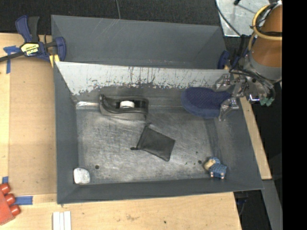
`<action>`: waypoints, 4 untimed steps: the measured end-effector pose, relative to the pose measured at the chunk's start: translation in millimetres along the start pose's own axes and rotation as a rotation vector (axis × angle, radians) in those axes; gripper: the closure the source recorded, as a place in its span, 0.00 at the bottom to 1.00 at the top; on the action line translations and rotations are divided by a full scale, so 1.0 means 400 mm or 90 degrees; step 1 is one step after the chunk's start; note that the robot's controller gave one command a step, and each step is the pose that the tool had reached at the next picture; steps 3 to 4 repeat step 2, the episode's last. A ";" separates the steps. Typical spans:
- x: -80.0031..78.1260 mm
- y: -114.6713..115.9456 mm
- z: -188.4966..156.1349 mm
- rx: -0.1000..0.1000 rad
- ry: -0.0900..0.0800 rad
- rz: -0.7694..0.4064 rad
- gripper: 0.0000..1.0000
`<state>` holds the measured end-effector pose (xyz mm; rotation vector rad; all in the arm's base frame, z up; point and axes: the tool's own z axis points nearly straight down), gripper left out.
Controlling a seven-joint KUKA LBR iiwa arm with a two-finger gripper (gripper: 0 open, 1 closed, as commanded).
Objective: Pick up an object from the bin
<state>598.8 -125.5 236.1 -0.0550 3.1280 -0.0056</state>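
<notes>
My gripper (224, 97) is at the bin's back right corner, reaching in from the right. A dark blue, rounded soft thing (201, 102) sticks out to the left from between its metal fingers (225, 110), one finger above its right end and one below. The gripper is shut on that end. The blue thing hangs over the back right slope of the bin. A dark grey square piece of cloth (155, 143) lies flat in the middle of the floor, well left of the gripper and nearer the front.
A black tape dispenser (123, 105) with a white roll lies along the back wall at the left. A small blue and yellow thing (215, 167) sits in the front right corner. A white lump (81, 176) rests in the front left corner.
</notes>
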 end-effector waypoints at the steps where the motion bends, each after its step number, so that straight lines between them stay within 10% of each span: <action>1: 0.039 0.084 0.164 -0.004 0.009 -0.123 1.00; 2: 0.012 0.093 0.008 -0.002 0.001 -0.153 1.00; 4: 0.012 0.093 0.008 -0.002 0.001 -0.153 1.00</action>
